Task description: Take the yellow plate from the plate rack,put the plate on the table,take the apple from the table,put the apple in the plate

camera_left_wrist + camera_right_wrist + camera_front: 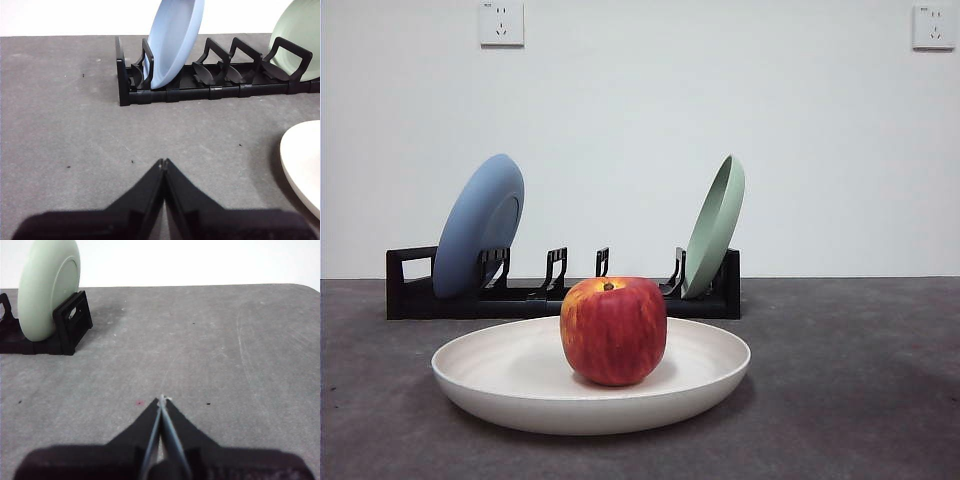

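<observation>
The apple (613, 331) sat in the middle of the yellow plate (510, 372), which lay on the tabletop (860, 380) just in front of the plate rack (408, 295). The left gripper (163, 161) and right gripper (161, 399) were both closed tight and held nothing. Not much could go wrong, though a bump could roll the apple off. Only the plate's edge showed in the left wrist view. The apple hid part of the rack.
</observation>
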